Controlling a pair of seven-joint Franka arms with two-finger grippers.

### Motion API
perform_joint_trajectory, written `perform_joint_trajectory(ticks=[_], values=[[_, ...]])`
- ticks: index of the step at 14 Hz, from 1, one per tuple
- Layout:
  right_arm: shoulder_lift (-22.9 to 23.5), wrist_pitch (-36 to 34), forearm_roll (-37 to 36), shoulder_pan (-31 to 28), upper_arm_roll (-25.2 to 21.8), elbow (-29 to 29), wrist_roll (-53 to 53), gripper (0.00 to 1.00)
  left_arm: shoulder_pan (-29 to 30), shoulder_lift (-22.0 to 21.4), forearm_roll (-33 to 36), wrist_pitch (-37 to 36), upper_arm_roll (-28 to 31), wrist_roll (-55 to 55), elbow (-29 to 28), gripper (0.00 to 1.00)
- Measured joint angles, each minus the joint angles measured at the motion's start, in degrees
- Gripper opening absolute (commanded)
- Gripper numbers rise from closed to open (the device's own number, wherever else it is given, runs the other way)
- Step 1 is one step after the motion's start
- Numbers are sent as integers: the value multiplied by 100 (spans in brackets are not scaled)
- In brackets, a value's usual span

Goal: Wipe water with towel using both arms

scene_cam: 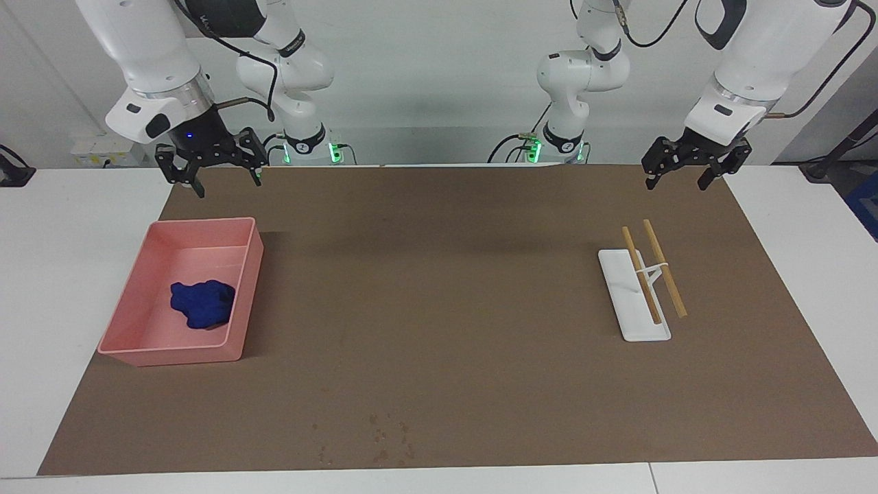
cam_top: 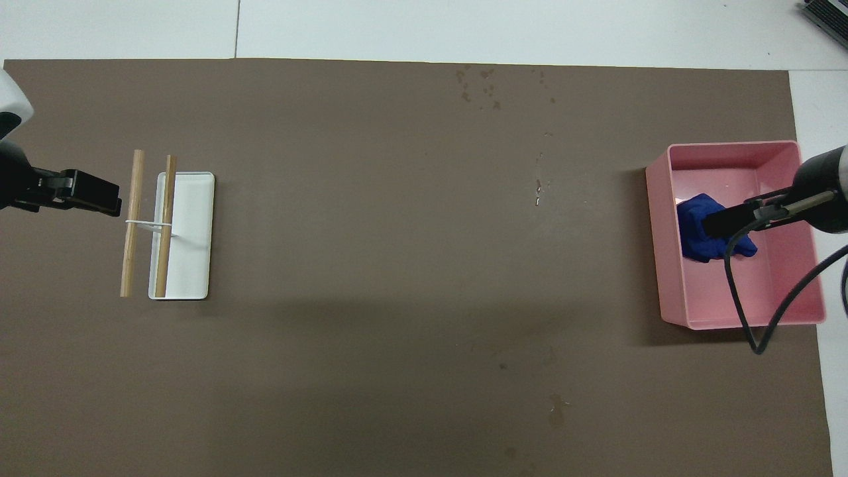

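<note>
Deep-blue towel [scene_cam: 202,304] (lumpy, no clear long axis) lies in the pink tray [scene_cam: 120,322]; facing view shows right gripper [scene_cam: 218,182] and left gripper [scene_cam: 679,178] raised, wide open, empty.

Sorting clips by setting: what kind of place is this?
Probably a robotics lab: two white arms, right gripper and left gripper, at a white table with a brown mat.

The towel [scene_cam: 203,304] is deep blue, lying in a plain pink tray [scene_cam: 130,305] below the black right gripper [scene_cam: 221,180]. The mat [scene_cam: 439,288] is flat brown on a white tabletop [scene_cam: 68,226]. Below the black left gripper [scene_cam: 679,177], a white stand [scene_cam: 625,302] carries two tan wooden sticks [scene_cam: 664,269].
</note>
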Motion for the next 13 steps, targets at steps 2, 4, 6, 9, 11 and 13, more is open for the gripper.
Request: perform_joint_trajectory(ticks=[2,4,6,9,11,13], values=[[0,0,0,0,2,0,0,100,-40,0,0,89,-2,0,-5,100],[0,0,0,0,3,0,0,100,-39,0,0,101,22,0,-7,100],[0,0,-3,0,3,0,0,100,-13,0,-25,102,50,0,-12,100],[0,0,-83,1,5,0,0,100,5,0,-46,103,62,0,-39,100],[0,0,-107,1,10,-1,0,100,4,0,-47,103,62,0,-51,100],[0,0,-112,1,14,-2,0,100,3,0,-48,101,59,0,-64,100]])
